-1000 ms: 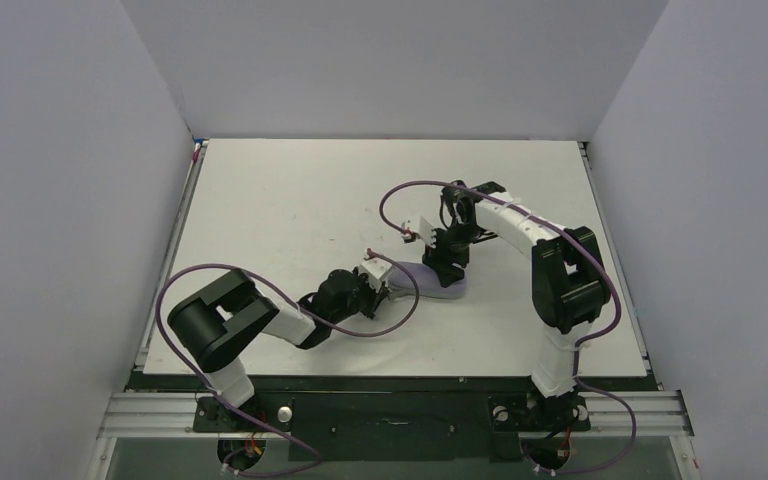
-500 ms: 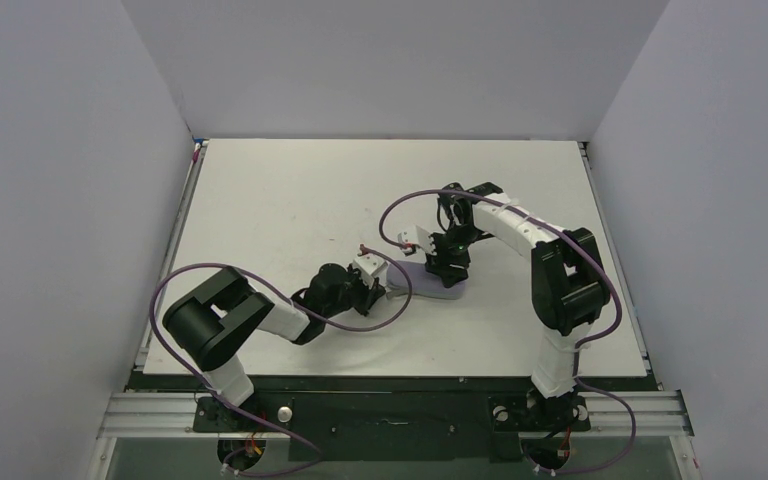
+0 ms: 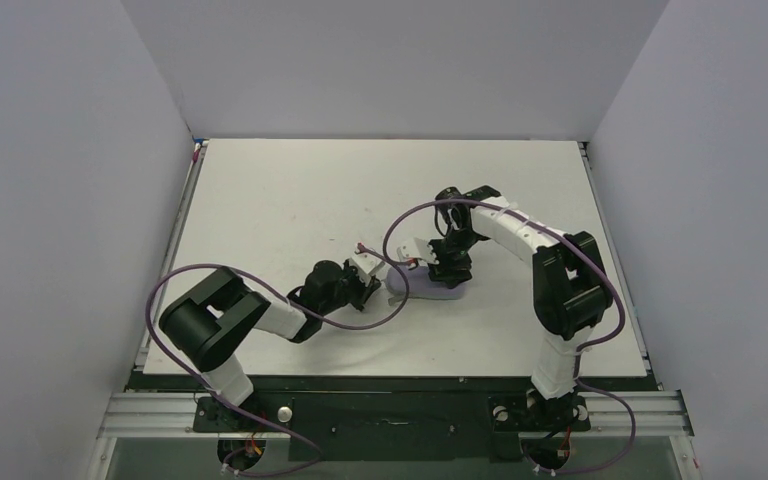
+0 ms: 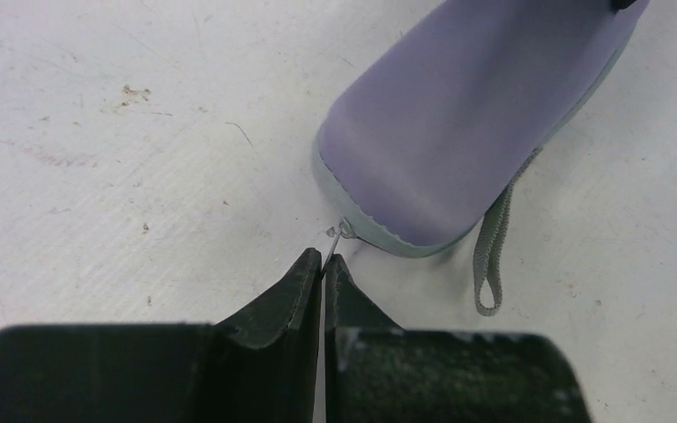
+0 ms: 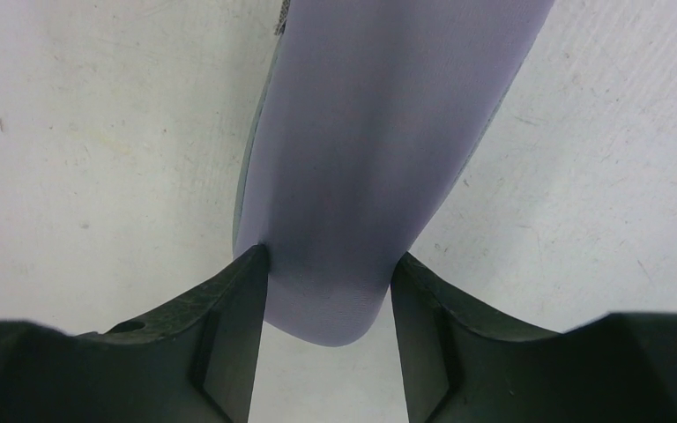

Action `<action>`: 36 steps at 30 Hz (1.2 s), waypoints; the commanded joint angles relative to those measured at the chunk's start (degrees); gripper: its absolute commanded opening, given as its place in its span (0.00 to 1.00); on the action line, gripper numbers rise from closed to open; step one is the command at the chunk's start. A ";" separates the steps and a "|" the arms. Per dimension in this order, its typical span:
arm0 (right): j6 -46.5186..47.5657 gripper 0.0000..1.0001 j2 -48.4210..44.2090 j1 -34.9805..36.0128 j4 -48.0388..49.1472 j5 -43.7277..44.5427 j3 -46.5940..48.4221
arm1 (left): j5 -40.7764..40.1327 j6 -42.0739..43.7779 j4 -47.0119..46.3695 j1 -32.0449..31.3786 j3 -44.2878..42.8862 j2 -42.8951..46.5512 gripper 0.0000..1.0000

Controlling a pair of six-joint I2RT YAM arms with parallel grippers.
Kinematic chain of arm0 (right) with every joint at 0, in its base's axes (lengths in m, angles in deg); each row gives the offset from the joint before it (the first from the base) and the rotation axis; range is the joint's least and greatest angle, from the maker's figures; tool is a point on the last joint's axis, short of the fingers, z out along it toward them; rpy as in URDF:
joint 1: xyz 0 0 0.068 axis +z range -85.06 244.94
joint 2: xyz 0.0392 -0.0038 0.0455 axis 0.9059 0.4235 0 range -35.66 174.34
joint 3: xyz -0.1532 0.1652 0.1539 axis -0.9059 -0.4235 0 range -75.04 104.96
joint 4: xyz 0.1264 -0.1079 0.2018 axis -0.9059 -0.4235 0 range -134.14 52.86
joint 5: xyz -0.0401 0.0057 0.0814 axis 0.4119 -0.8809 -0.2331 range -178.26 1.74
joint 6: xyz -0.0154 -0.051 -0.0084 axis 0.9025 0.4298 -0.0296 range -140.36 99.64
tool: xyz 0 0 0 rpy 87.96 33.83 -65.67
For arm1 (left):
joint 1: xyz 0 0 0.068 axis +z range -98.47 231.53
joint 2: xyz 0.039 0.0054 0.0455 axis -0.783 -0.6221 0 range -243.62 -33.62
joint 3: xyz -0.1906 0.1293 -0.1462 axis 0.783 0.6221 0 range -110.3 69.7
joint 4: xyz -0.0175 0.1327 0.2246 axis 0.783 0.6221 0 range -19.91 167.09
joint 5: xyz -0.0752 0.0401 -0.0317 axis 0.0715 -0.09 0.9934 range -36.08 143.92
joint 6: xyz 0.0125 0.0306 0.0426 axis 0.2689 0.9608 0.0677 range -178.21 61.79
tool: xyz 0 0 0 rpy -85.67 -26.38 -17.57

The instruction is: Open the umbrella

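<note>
Early stage. left pincer (image 4: 323, 264) pinching shut on zipper pull (image 4: 339, 233) at near tip of lavender zip case (image 4: 467, 115), just ahead. right pincer (image 5: 331, 260) clamping case's other end, pinning it on bench (image 4: 97, 176). umbrella hidden, probably lying inside. Zip looking closed; unzipping, extracting, opening all remaining.

The left gripper (image 4: 323, 260), pinched on the zipper pull (image 4: 337, 236) of the lavender case (image 4: 467, 115), has drawn back slightly leftward, while the right gripper (image 5: 329, 264), clamped across the case, has tilted lower.
</note>
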 commanded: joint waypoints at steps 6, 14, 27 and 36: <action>11.80 0.00 1.46 0.73 -6.01 9.14 -2.45 | -1.91 4.70 -6.93 3.83 -0.91 1.32 0.00; 7.48 0.46 1.29 -0.35 -3.06 2.34 7.93 | 3.94 7.95 -10.21 0.97 -0.22 -0.01 0.00; -45.27 0.69 -3.53 -13.14 0.04 -3.81 14.76 | 1.78 6.37 -8.98 -6.00 1.04 0.11 0.00; -74.00 0.69 -5.77 -18.71 8.27 -6.95 -0.78 | -0.22 4.88 -9.31 -9.49 -1.98 -3.62 0.00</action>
